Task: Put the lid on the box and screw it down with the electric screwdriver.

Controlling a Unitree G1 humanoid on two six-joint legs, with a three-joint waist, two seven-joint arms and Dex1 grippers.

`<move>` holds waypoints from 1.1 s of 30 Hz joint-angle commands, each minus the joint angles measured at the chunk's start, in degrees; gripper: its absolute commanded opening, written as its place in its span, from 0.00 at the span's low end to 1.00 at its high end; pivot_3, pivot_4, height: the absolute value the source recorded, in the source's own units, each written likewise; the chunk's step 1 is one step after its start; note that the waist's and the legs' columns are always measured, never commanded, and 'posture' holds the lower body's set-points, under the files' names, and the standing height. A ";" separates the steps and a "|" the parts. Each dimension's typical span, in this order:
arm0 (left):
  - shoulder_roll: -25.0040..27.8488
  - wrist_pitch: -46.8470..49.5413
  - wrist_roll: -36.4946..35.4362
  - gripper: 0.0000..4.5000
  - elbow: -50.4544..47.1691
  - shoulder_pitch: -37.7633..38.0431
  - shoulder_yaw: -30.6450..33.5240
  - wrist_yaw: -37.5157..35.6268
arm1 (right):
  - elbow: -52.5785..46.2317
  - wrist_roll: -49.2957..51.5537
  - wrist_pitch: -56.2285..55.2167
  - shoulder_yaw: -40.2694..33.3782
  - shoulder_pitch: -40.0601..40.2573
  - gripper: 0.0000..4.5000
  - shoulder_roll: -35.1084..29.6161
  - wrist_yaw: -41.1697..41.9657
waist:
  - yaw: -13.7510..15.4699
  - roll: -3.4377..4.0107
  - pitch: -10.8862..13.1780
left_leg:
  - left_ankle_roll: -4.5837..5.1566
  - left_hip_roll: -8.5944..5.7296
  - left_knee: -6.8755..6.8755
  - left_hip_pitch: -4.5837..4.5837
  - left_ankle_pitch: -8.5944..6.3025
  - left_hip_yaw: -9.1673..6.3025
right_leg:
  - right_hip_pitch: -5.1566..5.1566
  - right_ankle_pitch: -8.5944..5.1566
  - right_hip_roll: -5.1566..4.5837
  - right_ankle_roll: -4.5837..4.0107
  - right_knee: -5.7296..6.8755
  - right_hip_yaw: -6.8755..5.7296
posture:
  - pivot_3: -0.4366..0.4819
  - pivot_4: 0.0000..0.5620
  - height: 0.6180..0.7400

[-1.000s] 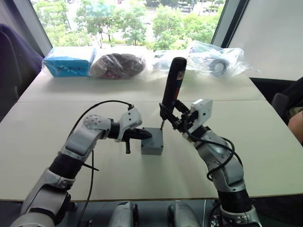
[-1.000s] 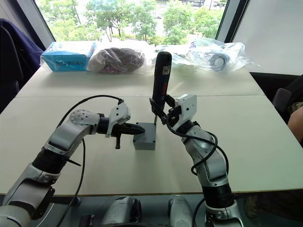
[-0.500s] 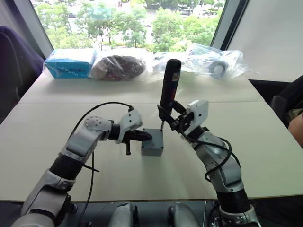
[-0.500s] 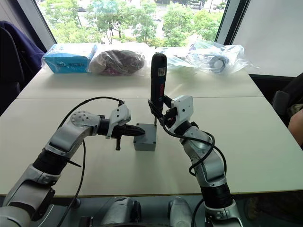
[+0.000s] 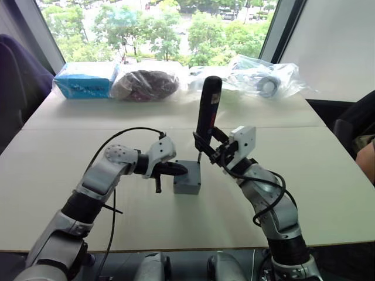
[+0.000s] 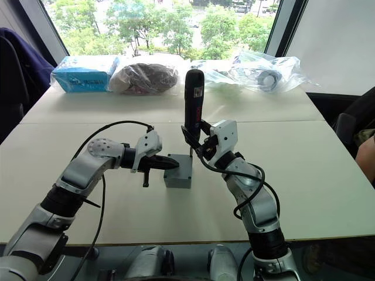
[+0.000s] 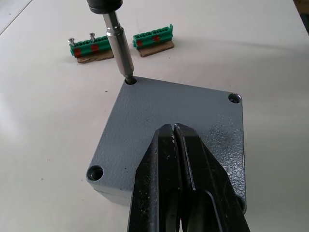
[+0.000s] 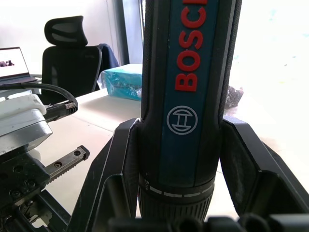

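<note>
Our right gripper (image 8: 181, 159) is squeezing the electric screwdriver (image 5: 208, 108) between its two fingers and holding it almost straight up. The thin bit is poking down into a far corner screw hole of the lid (image 7: 174, 130). Our left gripper (image 7: 173, 145) is pinched tight with nothing in it, and its tips are pressing down on the lid. The lid is sitting on the box (image 5: 187, 180) in the middle of the bench (image 5: 53, 170). Two green connector blocks (image 7: 120, 42) are lying just past the box.

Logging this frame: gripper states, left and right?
Left gripper: shut, empty, fingertips resting on the lid.
Right gripper: shut on the electric screwdriver, bit in a corner screw hole.
</note>
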 commanded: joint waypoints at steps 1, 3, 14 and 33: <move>-0.05 0.49 0.99 0.00 0.11 0.09 -0.85 0.20 | 7.58 -2.02 5.13 2.30 4.23 0.40 -1.40 0.45 | -0.01 0.03 -0.08 | 0.00 0.00 -0.06 0.00 0.00 0.00 | 0.00 0.00 0.00 0.00 -0.05 0.00 | 0.48 0.27 1.00; -0.11 0.48 0.99 0.00 0.15 0.09 -0.82 0.22 | 7.42 -2.04 5.19 2.28 4.22 0.40 -1.44 0.53 | -0.03 0.05 -0.10 | 0.00 -0.01 -0.12 0.00 0.01 0.00 | -0.01 -0.04 -0.02 -0.07 -0.08 -0.01 | 0.48 0.27 1.00; -0.19 0.61 0.95 0.00 0.10 0.50 -0.87 0.16 | 6.84 -2.19 4.68 1.98 3.68 0.40 -1.73 0.78 | -0.07 0.07 -0.09 | -0.08 -0.09 -0.26 0.00 -0.04 0.00 | -0.03 -0.06 -0.15 -0.10 -0.19 -0.01 | 0.48 0.27 1.00; 2.51 -0.38 0.97 0.00 0.55 2.31 -0.53 -2.80 | -8.98 15.10 13.13 -13.69 -13.61 0.40 -5.40 -0.86 | 0.07 0.70 0.86 | -0.04 -0.30 -0.20 -1.19 0.19 0.06 | -1.06 0.05 -0.49 -0.22 -0.04 -0.15 | 0.48 0.27 1.00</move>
